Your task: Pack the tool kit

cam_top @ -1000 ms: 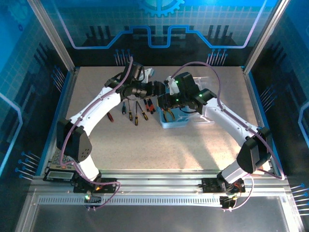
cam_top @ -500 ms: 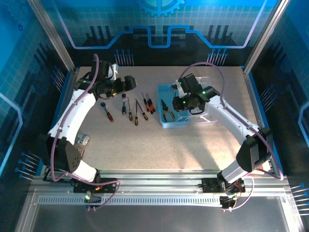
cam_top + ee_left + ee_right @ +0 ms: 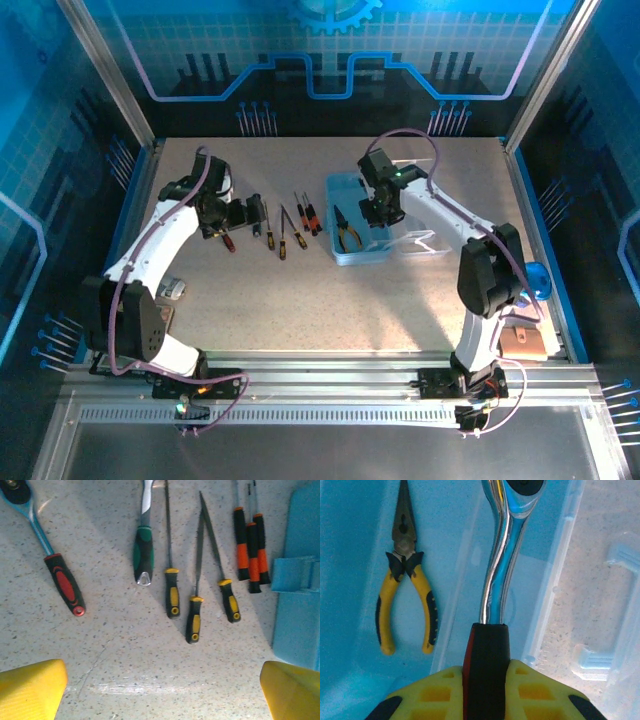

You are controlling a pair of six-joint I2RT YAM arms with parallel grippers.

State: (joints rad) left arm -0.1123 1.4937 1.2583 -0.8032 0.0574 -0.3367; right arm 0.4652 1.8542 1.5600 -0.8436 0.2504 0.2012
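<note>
left arm had pulled back from the box [image 3: 365, 252] to the loose tool row. left pincer [image 3: 160, 695] now released, jaws wide, hovering above the screwdrivers [image 3: 172, 592] on the worktop [image 3: 330, 310]. right pincer [image 3: 485, 680] clenched on a chrome ratchet [image 3: 497, 575] over the open box, pliers [image 3: 404, 555] already inside. my read: ratchet goes in next, whole row left to pack.
</note>
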